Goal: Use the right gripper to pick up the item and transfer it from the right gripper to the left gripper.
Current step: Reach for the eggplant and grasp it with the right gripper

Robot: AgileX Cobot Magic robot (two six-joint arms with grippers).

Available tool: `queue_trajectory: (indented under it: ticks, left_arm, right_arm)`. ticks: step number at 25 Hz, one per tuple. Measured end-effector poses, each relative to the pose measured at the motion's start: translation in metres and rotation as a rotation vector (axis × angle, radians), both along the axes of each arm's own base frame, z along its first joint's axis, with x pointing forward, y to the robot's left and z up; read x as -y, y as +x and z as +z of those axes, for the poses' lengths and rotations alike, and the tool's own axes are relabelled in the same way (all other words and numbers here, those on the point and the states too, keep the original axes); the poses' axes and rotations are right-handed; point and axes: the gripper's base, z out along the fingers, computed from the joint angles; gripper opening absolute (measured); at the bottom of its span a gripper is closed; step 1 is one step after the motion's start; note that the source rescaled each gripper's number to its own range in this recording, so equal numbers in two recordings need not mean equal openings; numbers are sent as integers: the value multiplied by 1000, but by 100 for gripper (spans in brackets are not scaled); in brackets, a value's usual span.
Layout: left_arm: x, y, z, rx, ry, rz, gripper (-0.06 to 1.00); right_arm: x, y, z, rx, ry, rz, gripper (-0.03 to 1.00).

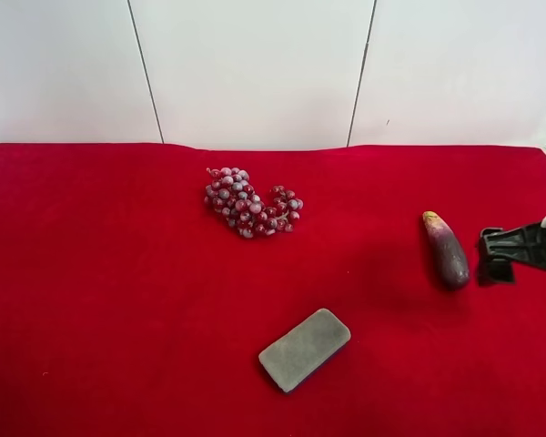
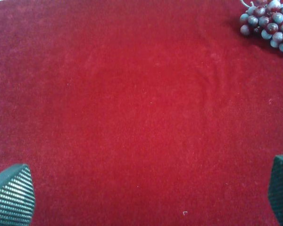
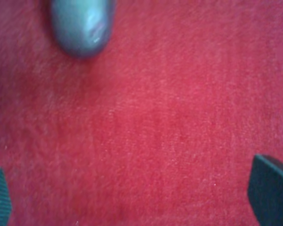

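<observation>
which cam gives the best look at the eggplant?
Exterior high: the whole eggplant shows, from yellowish stem to dark tip. Right wrist catches only one blurred rounded end at the frame edge. Left wrist shows none of it.

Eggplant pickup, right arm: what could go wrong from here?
1. The eggplant sits off to one side of the open right gripper, not between its fingers; closing here would likely miss or nudge it.
2. Its rounded, tapered body could roll on the red cloth if one finger touches first.
3. The left gripper, open well away from the grapes, is outside the high view, so the handover may need a long carry.
</observation>
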Motion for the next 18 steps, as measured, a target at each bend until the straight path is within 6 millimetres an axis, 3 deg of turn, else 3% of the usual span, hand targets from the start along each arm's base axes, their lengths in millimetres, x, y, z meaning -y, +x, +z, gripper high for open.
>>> queue_trajectory:
  ticks: [9, 18]
  left_arm:
    - [0, 0, 0, 0, 0, 0, 100]
    - [0, 0, 0, 0, 0, 0, 100]
  right_arm:
    - [21, 11, -5, 30, 6, -68, 100]
    - [17, 53, -29, -36, 15, -39, 100]
